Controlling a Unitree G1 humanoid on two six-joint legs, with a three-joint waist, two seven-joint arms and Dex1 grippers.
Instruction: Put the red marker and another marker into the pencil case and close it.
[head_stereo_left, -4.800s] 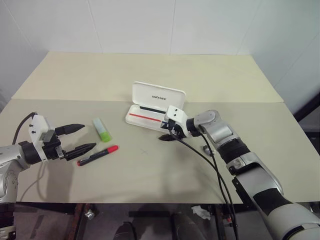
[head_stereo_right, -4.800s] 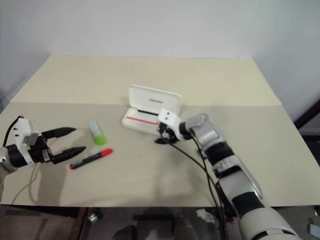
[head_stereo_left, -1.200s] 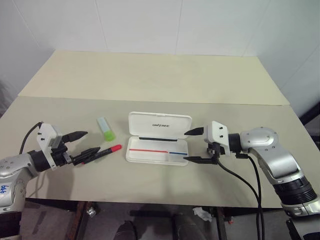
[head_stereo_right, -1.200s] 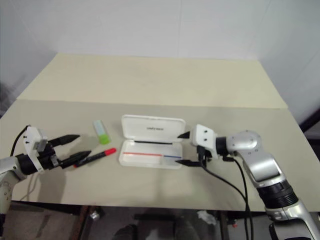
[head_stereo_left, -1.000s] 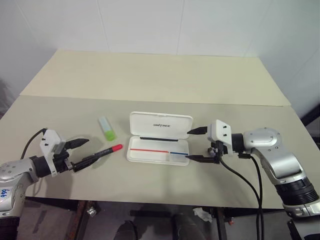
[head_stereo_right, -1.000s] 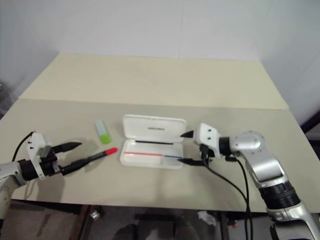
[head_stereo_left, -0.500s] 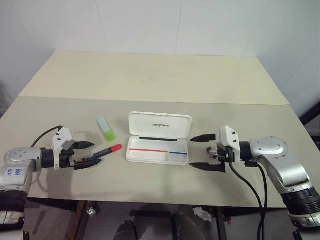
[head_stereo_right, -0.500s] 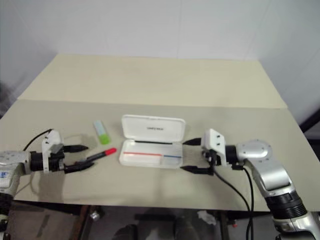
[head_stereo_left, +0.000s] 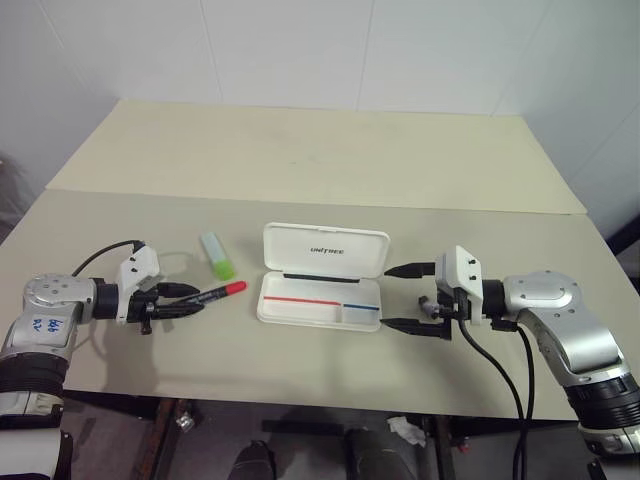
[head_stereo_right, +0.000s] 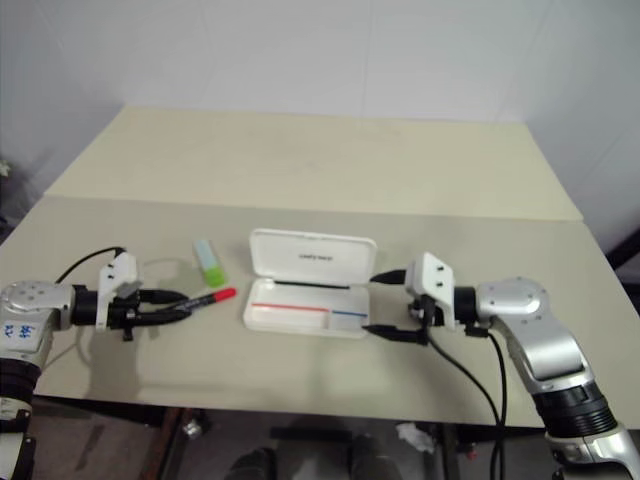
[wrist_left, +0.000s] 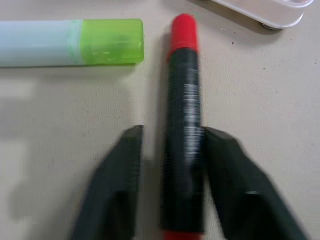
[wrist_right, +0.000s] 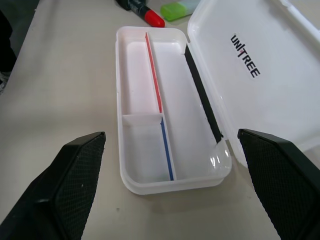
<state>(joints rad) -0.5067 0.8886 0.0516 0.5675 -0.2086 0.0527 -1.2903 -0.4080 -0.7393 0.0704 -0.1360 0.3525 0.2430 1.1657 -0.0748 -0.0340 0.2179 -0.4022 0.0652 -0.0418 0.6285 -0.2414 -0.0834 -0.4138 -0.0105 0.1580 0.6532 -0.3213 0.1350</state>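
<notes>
While narrowed, the left gripper (wrist_left: 170, 185) brackets the red marker (wrist_left: 183, 125) between its fingers.

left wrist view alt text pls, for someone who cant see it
The left gripper has its two black fingers either side of the red marker lying on the table. A green highlighter lies crosswise beyond it, and the pencil case corner shows.

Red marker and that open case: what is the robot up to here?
The left gripper has its two fingers on either side of the red marker's black barrel, which lies on the table; one finger looks pressed against it, the other shows a small gap. The green highlighter lies beside it, untouched. The pencil case sits open and empty, lid up. The right gripper waits wide open at the case's right end, holding nothing.
</notes>
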